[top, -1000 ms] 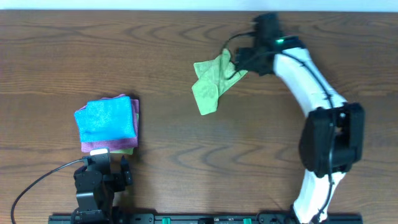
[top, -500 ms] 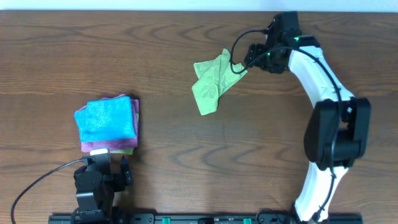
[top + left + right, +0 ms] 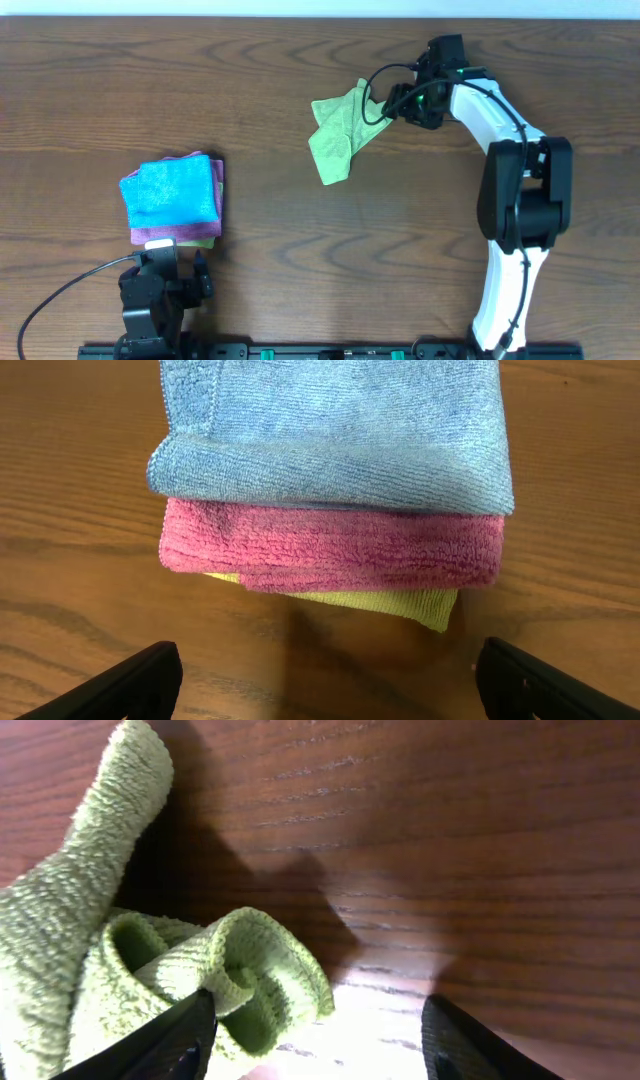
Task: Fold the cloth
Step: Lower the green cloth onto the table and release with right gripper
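Looking over the table and both arms, I can't read a single word, label, brand mark, number or sign, neither between the jaws nor beside them.

The cloth (image 3: 338, 135) lies at the far centre of the counter (image 3: 270, 260), the right hand (image 3: 393, 104) at its right edge. The stack of cloths (image 3: 172, 198) lies to the left, just beyond the left hand (image 3: 165, 258).

Cloth (image 3: 60, 940) nubby microfibre; table (image 3: 150, 80) grained wood.
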You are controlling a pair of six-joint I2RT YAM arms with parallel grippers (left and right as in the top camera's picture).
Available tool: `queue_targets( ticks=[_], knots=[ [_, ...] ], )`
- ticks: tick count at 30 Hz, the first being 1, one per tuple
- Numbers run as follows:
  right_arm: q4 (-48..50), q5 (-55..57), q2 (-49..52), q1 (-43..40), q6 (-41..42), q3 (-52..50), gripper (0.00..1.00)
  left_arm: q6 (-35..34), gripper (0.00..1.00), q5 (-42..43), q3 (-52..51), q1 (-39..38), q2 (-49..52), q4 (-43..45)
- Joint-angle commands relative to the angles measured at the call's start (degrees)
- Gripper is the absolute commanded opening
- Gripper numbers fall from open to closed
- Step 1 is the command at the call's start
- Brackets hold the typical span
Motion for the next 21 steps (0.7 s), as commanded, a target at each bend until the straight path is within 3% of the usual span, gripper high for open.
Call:
queue_targets(
  ticks=[1,21],
  knots=[
    [0.3,-1.1,1.6,-0.1,1.1,0.7,0.64,-0.6,0.95,-0.8,-1.9,0.2,-0.4,-2.0],
    [1.6,-1.2,1.7,-0.1,1.2,0.6,0.37,-0.6,0.95,-0.8,-1.9,0.2,-0.4,-2.0]
  ],
)
